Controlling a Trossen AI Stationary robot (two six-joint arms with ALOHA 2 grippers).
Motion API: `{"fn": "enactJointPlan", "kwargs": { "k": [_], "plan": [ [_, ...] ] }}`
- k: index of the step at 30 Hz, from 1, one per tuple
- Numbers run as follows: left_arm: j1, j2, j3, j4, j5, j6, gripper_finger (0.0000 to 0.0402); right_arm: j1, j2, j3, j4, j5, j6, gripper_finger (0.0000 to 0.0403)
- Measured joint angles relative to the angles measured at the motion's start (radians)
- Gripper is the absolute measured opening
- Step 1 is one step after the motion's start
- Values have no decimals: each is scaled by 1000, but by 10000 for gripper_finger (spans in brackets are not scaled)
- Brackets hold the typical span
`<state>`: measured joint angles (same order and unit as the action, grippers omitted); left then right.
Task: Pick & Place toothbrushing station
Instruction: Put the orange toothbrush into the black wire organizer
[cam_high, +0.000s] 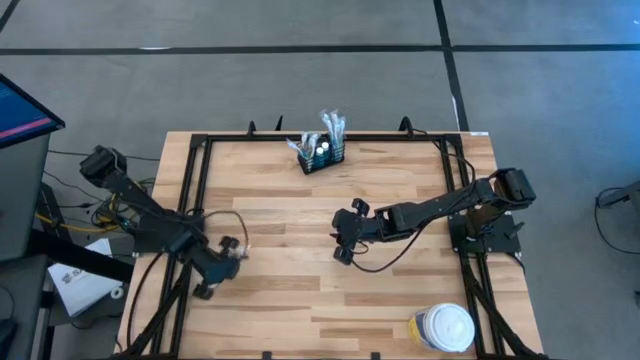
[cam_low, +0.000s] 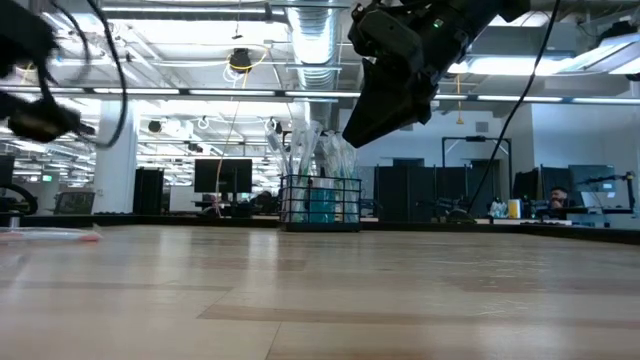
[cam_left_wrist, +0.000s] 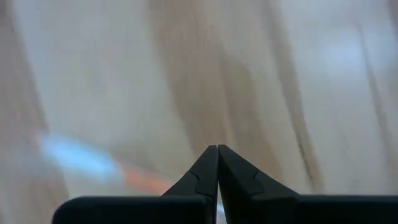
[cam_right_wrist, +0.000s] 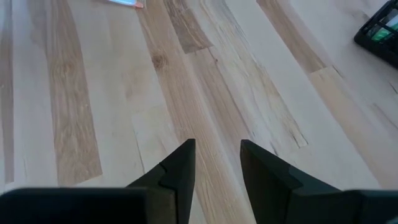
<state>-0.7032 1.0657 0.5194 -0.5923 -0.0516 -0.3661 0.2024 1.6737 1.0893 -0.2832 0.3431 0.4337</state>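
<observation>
Open-plan robotics lab, a big office-style hall.

Across the middle of the low view, rows of dark monitors (cam_low: 222, 176) and black cabinets (cam_low: 415, 190) line the back; up top, exposed silver ducting (cam_low: 318, 35) and strip lights (cam_low: 180, 92) run under a bare ceiling. At the far right a person (cam_low: 560, 200) sits at a desk. From above, the wooden tabletop (cam_high: 300, 290) sits on grey carpet tiles (cam_high: 220, 80).

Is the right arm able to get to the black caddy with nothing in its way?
Probably yes: the right gripper hangs open over bare wood, and nothing lies between it and the caddy.
</observation>
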Motion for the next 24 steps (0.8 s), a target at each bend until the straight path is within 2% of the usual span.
{"fn": "enactJointPlan", "kwargs": {
  "k": [3,8,14,17,24],
  "plan": [
    [34,0,0,-28,85,-321,2,0,0,0,3,0,-49,118],
    [43,0,-9,-31,110,-668,1,-4,0,0,3,1,-75,118],
    [43,1,-13,-153,153,-901,2,-1,0,0,2,1,-104,118],
    [43,1,-13,-184,158,-954,9,-1,0,0,2,0,-104,118],
    [43,16,-13,-159,180,-1004,88,-1,0,0,0,-1,-143,118]
  ]
}}
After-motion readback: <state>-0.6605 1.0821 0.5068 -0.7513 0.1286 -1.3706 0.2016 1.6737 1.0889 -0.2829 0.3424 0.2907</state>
